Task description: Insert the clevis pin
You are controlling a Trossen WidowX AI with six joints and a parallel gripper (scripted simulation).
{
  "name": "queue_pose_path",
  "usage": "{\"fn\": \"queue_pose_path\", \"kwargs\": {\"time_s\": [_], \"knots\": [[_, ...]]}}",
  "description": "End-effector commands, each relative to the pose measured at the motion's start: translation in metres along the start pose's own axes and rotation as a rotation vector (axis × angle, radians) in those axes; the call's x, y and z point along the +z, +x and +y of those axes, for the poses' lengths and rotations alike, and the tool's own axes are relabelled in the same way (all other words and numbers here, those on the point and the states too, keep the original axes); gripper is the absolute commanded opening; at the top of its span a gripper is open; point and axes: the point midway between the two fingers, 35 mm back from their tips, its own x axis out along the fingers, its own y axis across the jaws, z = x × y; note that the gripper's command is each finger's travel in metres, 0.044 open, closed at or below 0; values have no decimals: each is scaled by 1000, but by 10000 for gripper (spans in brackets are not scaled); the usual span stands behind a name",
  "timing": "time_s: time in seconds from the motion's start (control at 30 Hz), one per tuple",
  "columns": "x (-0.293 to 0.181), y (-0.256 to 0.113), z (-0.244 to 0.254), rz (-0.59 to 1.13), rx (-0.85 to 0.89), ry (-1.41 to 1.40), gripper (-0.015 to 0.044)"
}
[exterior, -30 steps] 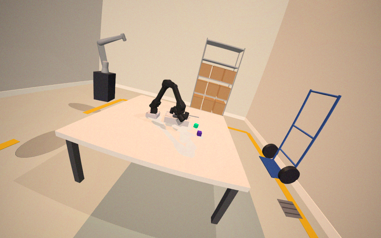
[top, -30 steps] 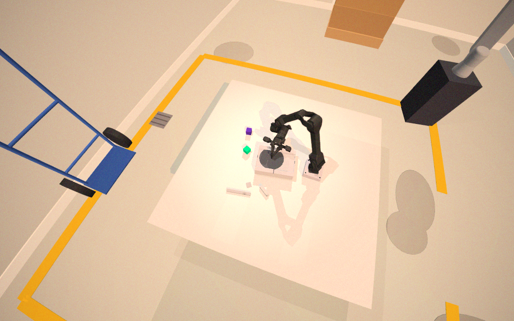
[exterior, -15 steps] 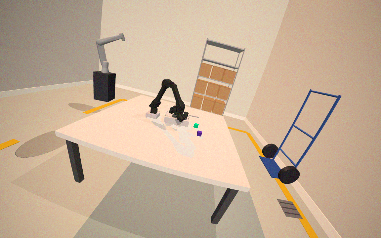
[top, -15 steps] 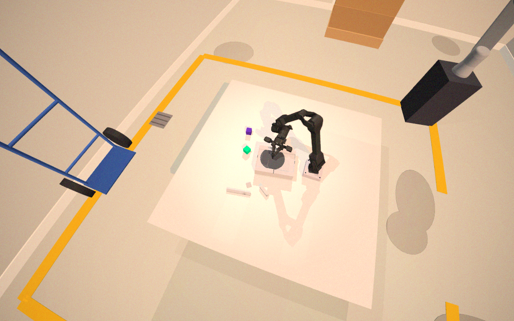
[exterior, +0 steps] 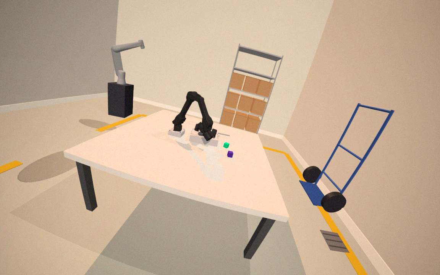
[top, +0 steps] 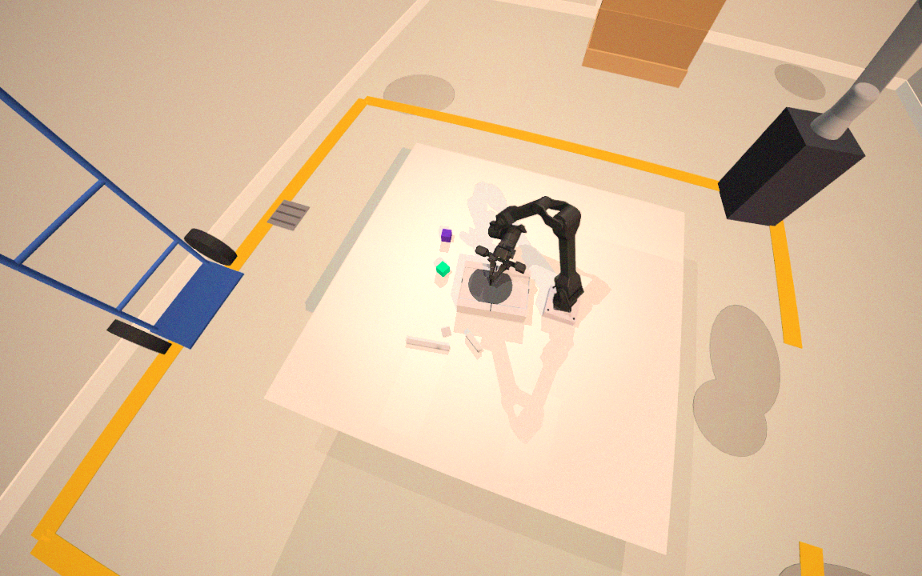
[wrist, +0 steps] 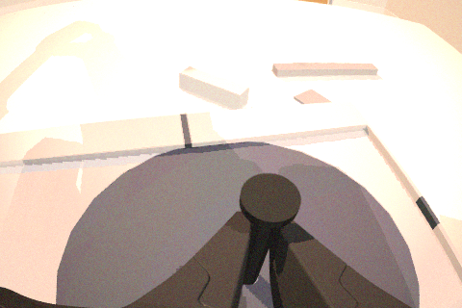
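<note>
Seen from above, a green cube (top: pixel 442 269) (exterior: pixel 226 145) and a purple cube (top: pixel 446 235) (exterior: pixel 230 154) sat left of the rimmed tray (top: pixel 522 290) (exterior: pixel 203 138) (wrist: pixel 289 136), the purple one farther away. Inside the tray lay the wide disc (top: pixel 481 291) (wrist: pixel 159 221), toward its left side. The gripper (top: pixel 493 281) (exterior: pixel 201 132) (wrist: pixel 260 225) was pinching the pin (wrist: pixel 269 197) by its shank, head uppermost, over the disc. Whether the pin's tip had entered the hole could not be told.

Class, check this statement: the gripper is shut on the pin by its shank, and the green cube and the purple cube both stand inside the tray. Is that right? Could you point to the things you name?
Not quite: both cubes stand on the table outside the tray (top: pixel 515 299), as the top view shows. The rest can stay.
</note>
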Motion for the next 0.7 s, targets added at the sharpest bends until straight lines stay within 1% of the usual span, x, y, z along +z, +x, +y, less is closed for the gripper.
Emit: {"fn": "queue_pose_path", "kwargs": {"time_s": [0.0,0.67], "knots": [[0,0,3,1,4,-2,0],[-1,0,10,1,4,-1,0]]}}
